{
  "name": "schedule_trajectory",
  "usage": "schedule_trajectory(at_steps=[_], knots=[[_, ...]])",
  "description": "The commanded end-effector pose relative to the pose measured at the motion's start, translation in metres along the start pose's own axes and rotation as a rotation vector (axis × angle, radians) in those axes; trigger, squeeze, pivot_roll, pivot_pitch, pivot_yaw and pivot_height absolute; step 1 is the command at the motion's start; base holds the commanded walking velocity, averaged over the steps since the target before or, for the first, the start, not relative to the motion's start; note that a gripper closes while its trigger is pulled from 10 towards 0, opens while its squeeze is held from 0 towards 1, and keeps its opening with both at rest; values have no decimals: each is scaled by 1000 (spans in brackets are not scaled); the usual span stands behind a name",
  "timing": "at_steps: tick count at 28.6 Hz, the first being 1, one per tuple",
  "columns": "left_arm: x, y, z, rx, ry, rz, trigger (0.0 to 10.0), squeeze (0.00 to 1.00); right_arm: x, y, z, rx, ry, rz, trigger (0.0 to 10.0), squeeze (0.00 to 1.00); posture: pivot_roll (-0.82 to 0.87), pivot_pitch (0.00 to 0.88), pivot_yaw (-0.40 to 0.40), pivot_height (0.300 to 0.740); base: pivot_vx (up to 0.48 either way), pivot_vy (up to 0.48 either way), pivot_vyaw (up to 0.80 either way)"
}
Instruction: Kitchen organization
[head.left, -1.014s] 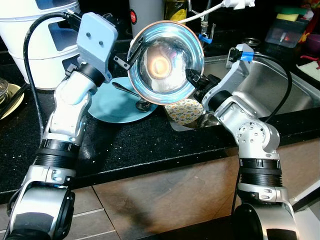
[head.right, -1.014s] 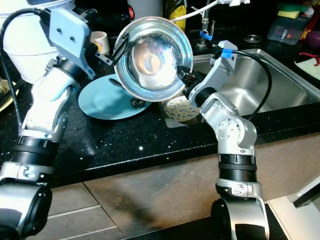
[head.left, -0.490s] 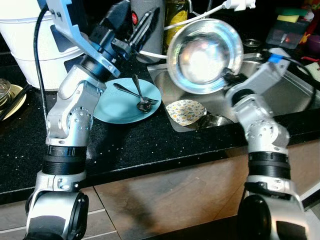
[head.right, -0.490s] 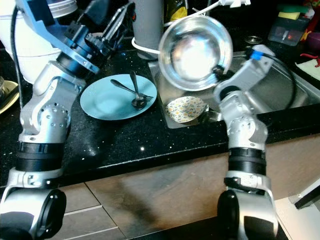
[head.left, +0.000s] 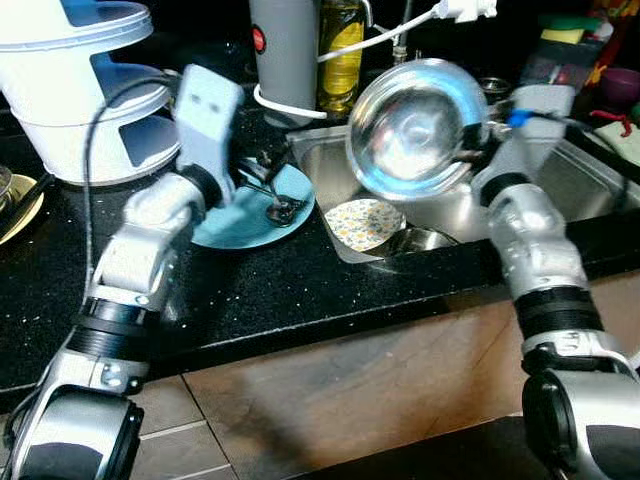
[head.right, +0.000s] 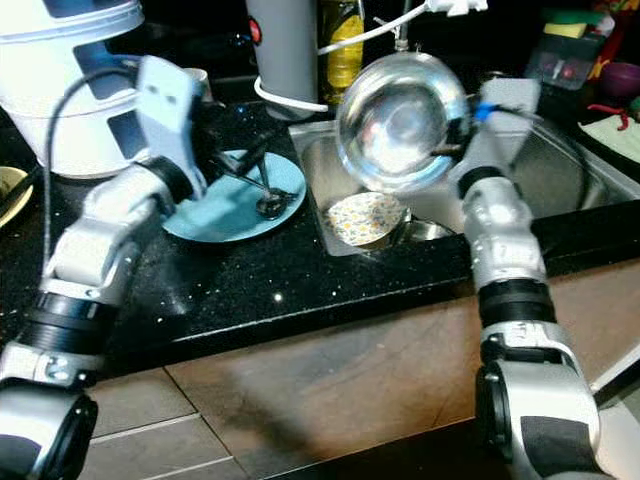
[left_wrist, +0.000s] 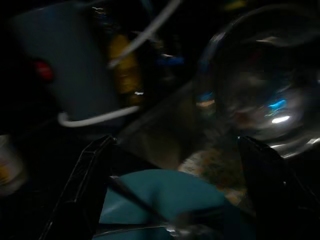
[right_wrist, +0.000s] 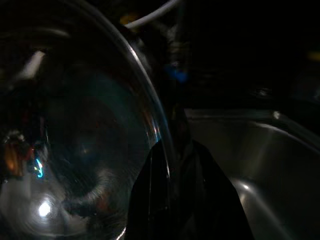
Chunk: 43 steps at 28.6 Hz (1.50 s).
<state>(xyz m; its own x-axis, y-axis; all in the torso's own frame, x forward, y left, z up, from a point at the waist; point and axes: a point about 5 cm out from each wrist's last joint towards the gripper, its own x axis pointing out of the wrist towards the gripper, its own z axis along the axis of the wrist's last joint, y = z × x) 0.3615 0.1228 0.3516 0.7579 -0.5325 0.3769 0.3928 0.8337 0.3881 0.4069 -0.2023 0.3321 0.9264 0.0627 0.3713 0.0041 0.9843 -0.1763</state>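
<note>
Item: round polished steel mixing bowl (head.left: 417, 128). Location: held in the air above the near left part of the stainless steel sink basin (head.left: 575, 185), clear of the black speckled stone counter (head.left: 250, 290). Holder: right gripper (right_wrist: 172, 150), its two black fingers clamped on the bowl's rim, one to each face of the wall, as the right wrist view shows.

Orientation: bowl stands on edge. Its open mouth faces forward toward the robot's head and up; the base faces the back wall. Being circular, it has no long axis in the rim plane; its axis of symmetry is tilted upward at the mouth. The gripped spot lies on the rim's right side.

Other arm: left gripper (left_wrist: 175, 190), fingers spread and holding nothing, hovers well above the round light-blue plate (head.left: 232, 215) on the counter. On that plate lie a steel spoon and fork (head.left: 280, 205), crossed.

Progress, as judged: early to middle. The bowl is lifted but not set down anywhere; its destination cannot be told. Left to handle: the blue plate with its cutlery, a small floral-patterned bowl (head.left: 363, 222) at the sink's near left corner, and another steel vessel (head.left: 420, 239) beside it in the basin.

Also present: tall grey cylindrical appliance (head.left: 284, 55), yellow oil bottle (head.left: 341, 50), white plastic tub (head.left: 85, 85).
</note>
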Motion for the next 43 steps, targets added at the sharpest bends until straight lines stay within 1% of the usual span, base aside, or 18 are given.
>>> schedule_trajectory(at_steps=[1, 2, 5, 6, 8, 9, 13, 14, 17, 20, 22, 25, 29, 31, 35, 37, 39, 43], knots=[[1, -12, -2, 16, 4, -79, 10000, 0, 5, 1, 14, -76, -60, 21, 10000, 0, 20, 192, 17, 740, 0, 0, 0], [1, -12, -2, 16, 4, -79, 10000, 0, 5, 1, 14, -76, -60, 21, 10000, 0, 20, 192, 17, 740, 0, 0, 0], [5, -30, -2, 55, 8, -174, 10000, 0, 7, 6, 11, -185, -47, 44, 10000, 0, 33, 205, 10, 740, 0, 0, 0], [5, -30, -2, 55, 8, -174, 10000, 0, 7, 6, 11, -185, -47, 44, 10000, 0, 33, 205, 10, 740, 0, 0, 0], [8, -38, -2, 87, 13, -212, 10000, 0, 8, 9, 7, -250, -28, 54, 10000, 0, 35, 208, 10, 740, 0, 0, 0], [8, -38, -2, 87, 13, -212, 10000, 0, 8, 9, 7, -250, -28, 54, 10000, 0, 35, 208, 10, 740, 0, 0, 0], [12, -46, -2, 112, 26, -275, 10000, 0, 11, 10, 2, -433, 5, 79, 10000, 0, 45, 215, 14, 740, 0, 0, 0], [12, -46, -2, 112, 26, -275, 10000, 0, 11, 10, 2, -433, 5, 79, 10000, 0, 45, 215, 14, 740, 0, 0, 0], [15, -49, -6, 111, 43, -308, 10000, 0, 11, 10, -4, -528, 50, 110, 10000, 0, 53, 223, 16, 740, 0, 0, 0], [18, -52, -10, 117, 65, -323, 10000, 0, 10, 10, -8, -574, 78, 130, 10000, 0, 64, 233, 18, 740, 0, 0, 0], [23, -54, -13, 120, 86, -336, 10000, 0, 9, 7, -12, -625, 106, 140, 10000, 0, 78, 247, 28, 740, 0, 0, 0], [29, -54, -13, 104, 95, -339, 10000, 0, 9, 3, -13, -648, 126, 143, 10000, 0, 87, 256, 40, 740, 0, 0, 0], [39, -51, -14, 80, 113, -338, 10000, 0, 8, -7, -13, -614, 162, 133, 10000, 0, 90, 267, 55, 740, 0, 0, 0], [41, -52, -14, 75, 113, -345, 10000, 0, 8, -8, -12, -619, 163, 129, 10000, 0, 87, 271, 63, 740, 0, 0, 0], [51, -57, -11, 93, 103, -381, 10000, 0, 7, -11, -15, -656, 189, 140, 10000, 0, 77, 276, 78, 740, 0, 0, 0], [51, -57, -11, 93, 103, -381, 10000, 0, 7, -11, -15, -656, 189, 140, 10000, 0, 77, 276, 78, 740, 0, 0, 0], [57, -64, -9, 86, 102, -415, 10000, 0, 6, -10, -19, -700, 217, 167, 10000, 0, 72, 275, 85, 740, 0, 0, 0], [61, -72, -12, 83, 112, -448, 10000, 0, 4, -8, -26, -743, 251, 209, 10000, 0, 67, 273, 87, 740, 0, 0, 0]])
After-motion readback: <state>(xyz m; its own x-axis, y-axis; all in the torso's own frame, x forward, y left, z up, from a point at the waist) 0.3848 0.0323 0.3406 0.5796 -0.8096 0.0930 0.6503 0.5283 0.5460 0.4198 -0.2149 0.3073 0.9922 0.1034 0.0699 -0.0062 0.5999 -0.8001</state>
